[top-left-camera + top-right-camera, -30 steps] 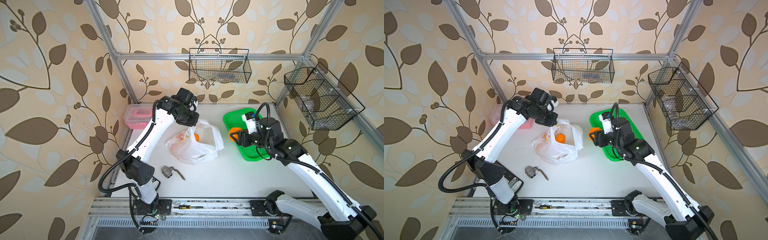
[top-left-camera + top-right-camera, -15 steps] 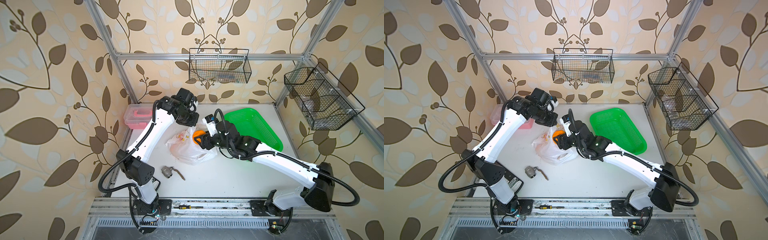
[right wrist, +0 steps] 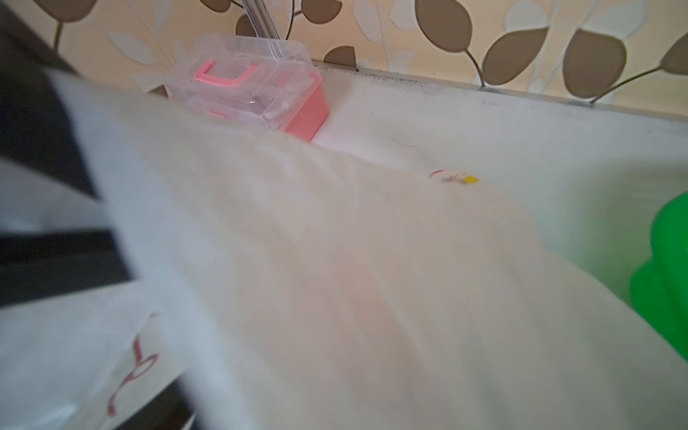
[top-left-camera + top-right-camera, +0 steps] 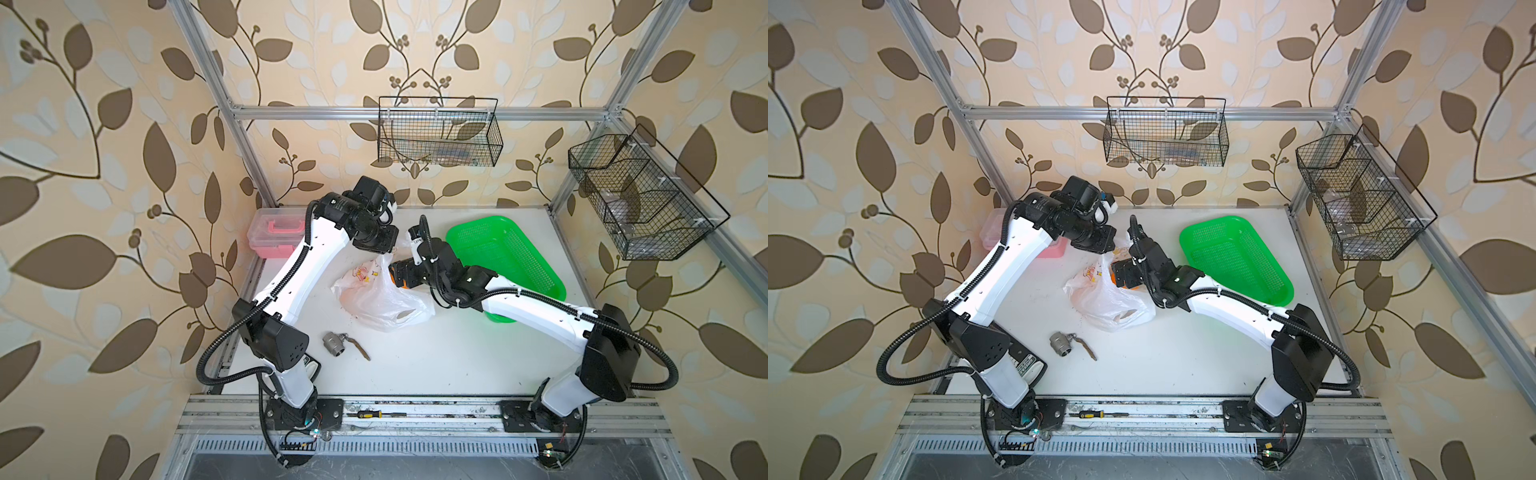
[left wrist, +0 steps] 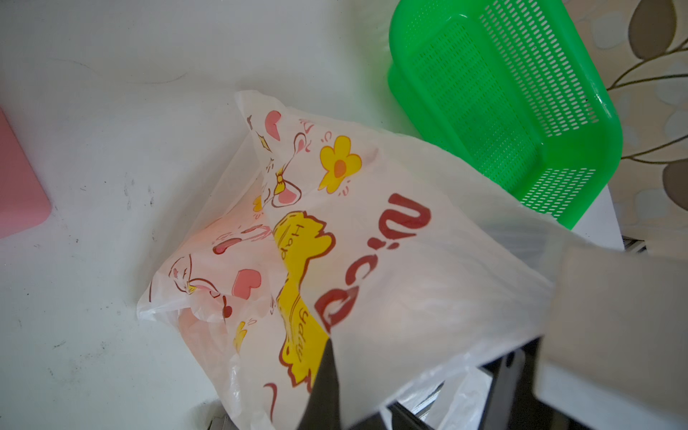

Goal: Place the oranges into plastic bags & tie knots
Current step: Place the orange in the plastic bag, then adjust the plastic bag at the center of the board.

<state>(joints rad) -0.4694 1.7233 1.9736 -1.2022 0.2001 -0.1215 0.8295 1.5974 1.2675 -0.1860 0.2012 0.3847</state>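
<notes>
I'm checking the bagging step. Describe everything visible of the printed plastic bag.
The plastic bag is thin translucent white film printed with yellow flowers, pink hearts and red "nice" lettering. It lies crumpled on the white table, no knot visible, one handle loop flat at its near side. The left gripper is shut on its upper edge, holding it up in a peak. The right gripper meets its open side; an orange tint shows through the film.

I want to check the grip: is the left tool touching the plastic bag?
Touching. In the left wrist view the plastic bag film lies stretched over the dark finger of the left tool.
</notes>
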